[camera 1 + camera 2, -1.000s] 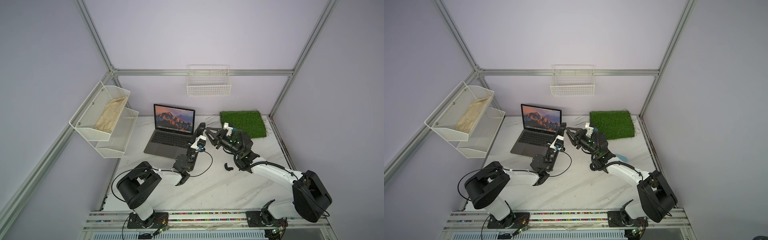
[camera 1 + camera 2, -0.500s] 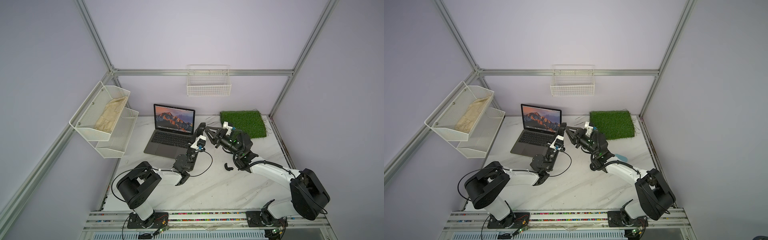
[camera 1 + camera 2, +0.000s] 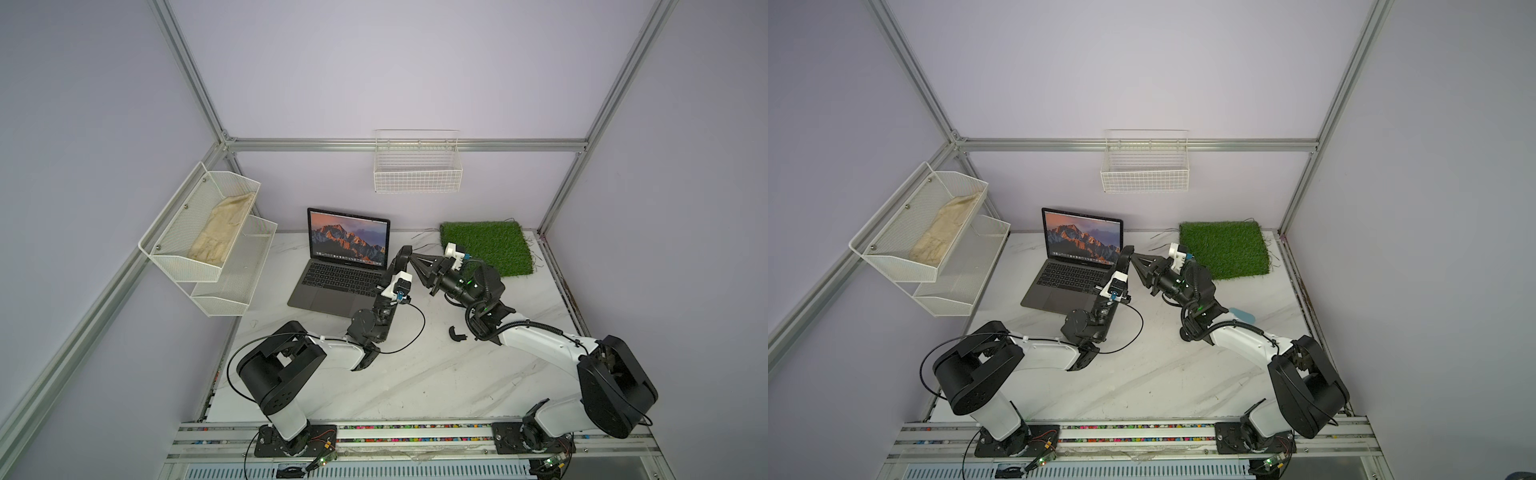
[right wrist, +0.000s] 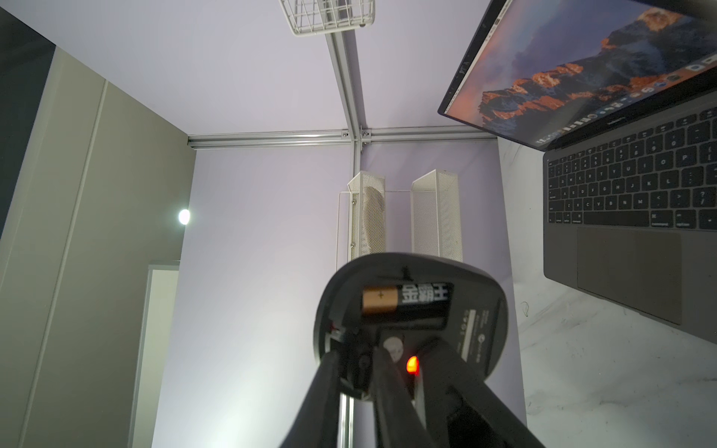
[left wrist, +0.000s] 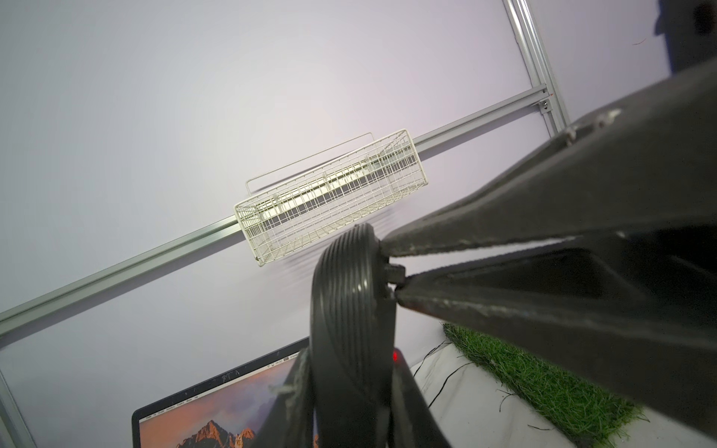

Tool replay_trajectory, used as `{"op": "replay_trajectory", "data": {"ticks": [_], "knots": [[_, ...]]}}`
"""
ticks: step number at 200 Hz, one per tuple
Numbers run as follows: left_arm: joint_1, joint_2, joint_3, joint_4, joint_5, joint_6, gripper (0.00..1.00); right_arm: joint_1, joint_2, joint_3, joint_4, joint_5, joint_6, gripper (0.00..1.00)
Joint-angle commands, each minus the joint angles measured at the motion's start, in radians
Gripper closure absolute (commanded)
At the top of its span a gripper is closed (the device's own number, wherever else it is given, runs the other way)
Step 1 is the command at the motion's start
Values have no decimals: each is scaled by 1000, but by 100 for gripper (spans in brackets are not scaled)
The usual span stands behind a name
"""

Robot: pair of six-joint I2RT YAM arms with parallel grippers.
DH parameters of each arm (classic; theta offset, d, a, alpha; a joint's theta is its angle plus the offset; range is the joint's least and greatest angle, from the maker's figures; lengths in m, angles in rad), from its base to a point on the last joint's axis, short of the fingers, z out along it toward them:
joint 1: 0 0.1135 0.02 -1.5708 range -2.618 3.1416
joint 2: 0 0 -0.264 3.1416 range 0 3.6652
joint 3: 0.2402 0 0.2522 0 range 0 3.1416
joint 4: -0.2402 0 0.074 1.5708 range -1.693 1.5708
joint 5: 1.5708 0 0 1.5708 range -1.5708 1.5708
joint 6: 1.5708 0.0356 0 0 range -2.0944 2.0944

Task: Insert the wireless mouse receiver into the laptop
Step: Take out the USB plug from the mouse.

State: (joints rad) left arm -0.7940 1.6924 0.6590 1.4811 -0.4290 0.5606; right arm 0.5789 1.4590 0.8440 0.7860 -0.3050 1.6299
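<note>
The wireless mouse receiver (image 5: 395,272) sits in the underside of the mouse (image 5: 345,306), not yet in the laptop (image 3: 332,286)
The left gripper (image 5: 349,362) is clamped on the black mouse, holding it on edge just beside the laptop's right side, with its underside facing the right arm (a battery (image 4: 407,298) and a red light (image 4: 412,364) show there). The right gripper (image 3: 412,256) has its fingers set narrowly either side of the tiny dark stub; whether they actually pinch it cannot be told
</note>
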Motion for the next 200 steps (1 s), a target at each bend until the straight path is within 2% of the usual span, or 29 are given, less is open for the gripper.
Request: {"op": "replay_trajectory", "data": {"ticks": [1,32,74,106,134,169,200], "knots": [[-1,23,-12,22,35,-10,100,7,-25,26,93,17,99,81],[0,33,-15,22,52,-2,100,7,-25,34,104,14,97,83],[-19,48,-12,22,77,69,100,7,-3,59,165,26,120,84],[-45,62,4,22,95,102,100,13,2,96,109,46,120,84],[-47,58,18,23,95,91,100,15,-3,79,112,66,129,89],[-16,29,36,23,8,18,100,15,-15,30,111,88,146,96],[3,19,79,22,-117,24,100,15,-15,-19,111,93,173,98]]}}
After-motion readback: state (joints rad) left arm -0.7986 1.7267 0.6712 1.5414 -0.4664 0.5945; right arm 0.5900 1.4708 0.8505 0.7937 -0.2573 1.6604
